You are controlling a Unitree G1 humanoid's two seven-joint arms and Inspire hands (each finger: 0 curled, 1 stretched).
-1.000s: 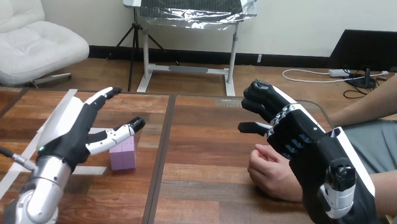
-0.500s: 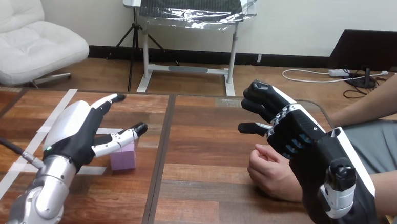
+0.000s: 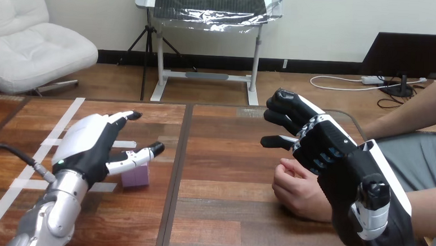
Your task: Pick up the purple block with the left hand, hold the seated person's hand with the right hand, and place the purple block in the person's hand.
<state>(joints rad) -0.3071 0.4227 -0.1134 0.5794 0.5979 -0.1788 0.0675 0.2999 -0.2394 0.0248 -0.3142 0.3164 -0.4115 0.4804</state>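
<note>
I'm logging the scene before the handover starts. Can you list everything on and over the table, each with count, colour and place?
table: one, brown wood, across the lower part of the view.
tape strips: several, white, stuck on the table's left part.
purple block: one, purple, on the table's left part, beside the tape.
person's hand: one, loosely closed, resting on the table at the right.
left hand: one, black and white, open, above the purple block, with its thumb reaching over it.
right hand: one, black and white, fingers relaxed and holding nothing, raised next to the person's hand and partly covering it.
</note>
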